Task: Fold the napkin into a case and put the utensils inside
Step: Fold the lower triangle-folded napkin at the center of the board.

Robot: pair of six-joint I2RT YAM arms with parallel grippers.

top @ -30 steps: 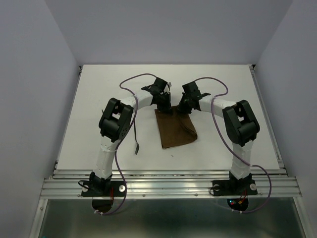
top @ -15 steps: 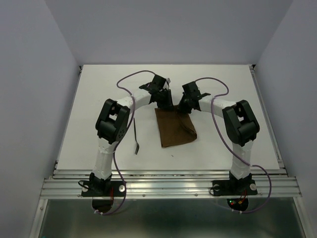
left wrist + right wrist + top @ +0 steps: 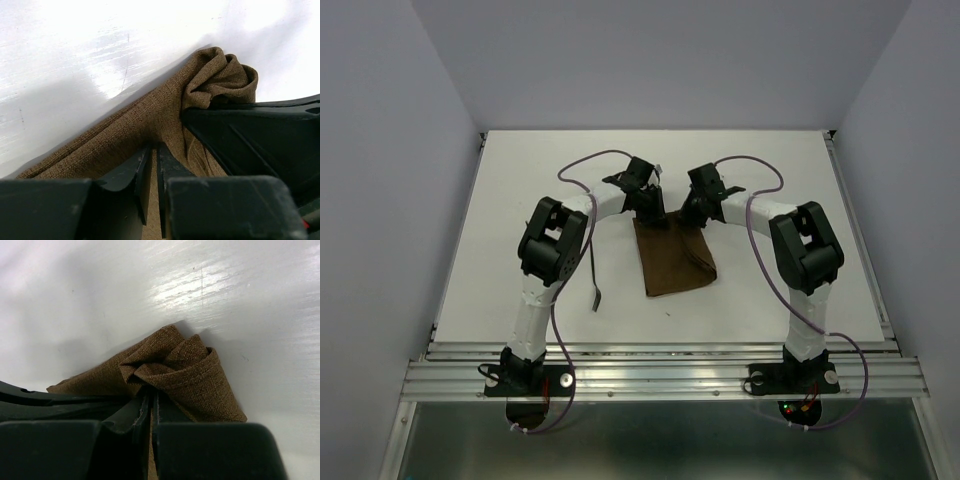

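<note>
Two white-and-black robot arms meet over the far edge of the napkin (image 3: 675, 265), a plain brown woven cloth folded into a rough rectangle at the centre of the white worktop (image 3: 520, 200). The right pincer (image 3: 693, 212) is closed on the napkin's far right corner. Its wrist camera shows the black fingertips pressed together where the coarse fabric gathers into a rumpled, layered peak. The left pincer (image 3: 648, 208) stands just beside it near the middle of the far edge. In its own camera its fingers (image 3: 142, 167) are nearly together, with a thin slit between them and their tips down on the flat weave. Whether they pinch any cloth cannot be told. One utensil (image 3: 596, 292), a thin dark metal piece with a small widened head, lies on the bare worktop left of the napkin, partly hidden under the left arm.
</note>
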